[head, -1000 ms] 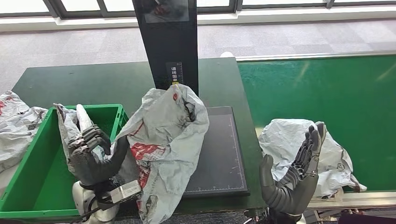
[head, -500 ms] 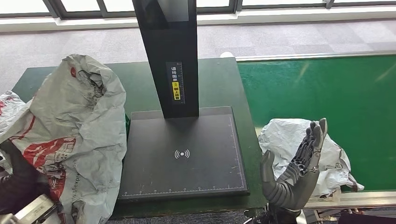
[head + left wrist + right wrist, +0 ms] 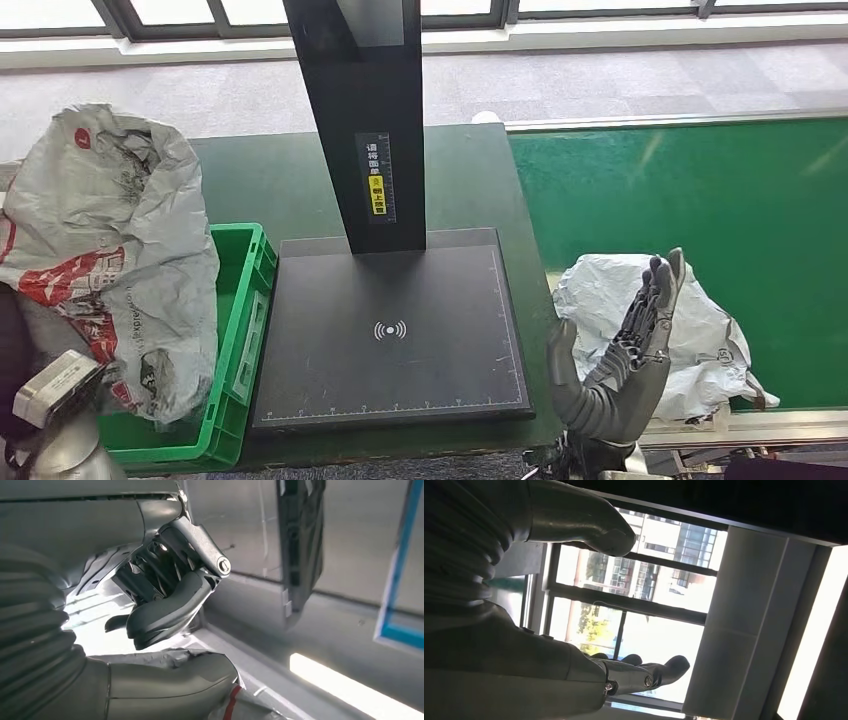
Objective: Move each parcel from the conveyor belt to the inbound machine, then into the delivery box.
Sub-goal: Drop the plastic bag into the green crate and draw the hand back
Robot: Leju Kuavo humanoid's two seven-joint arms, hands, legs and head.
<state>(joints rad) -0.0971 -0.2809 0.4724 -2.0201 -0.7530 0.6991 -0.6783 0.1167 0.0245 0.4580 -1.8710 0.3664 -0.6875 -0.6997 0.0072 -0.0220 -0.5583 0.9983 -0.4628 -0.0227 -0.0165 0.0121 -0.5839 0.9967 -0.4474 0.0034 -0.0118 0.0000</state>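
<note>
Grey crinkled parcel (image 3: 105,250) with red printing, partly legible as "express", hangs above the green delivery box (image 3: 235,330), gripped by the left hand (image 3: 165,595), fingers (image 3: 160,615) curled on it. Right hand (image 3: 625,350) stands empty, fingers straight, beside another parcel (image 3: 690,330) on the conveyor belt (image 3: 700,190). Inbound machine (image 3: 390,330) shows a yellow label (image 3: 377,194).

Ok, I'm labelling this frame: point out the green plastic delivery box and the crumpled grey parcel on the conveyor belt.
green plastic delivery box (image 3: 240,330), head view, right rim.
crumpled grey parcel (image 3: 600,295), head view, upper left of the bag.

High head view; close wrist views
</note>
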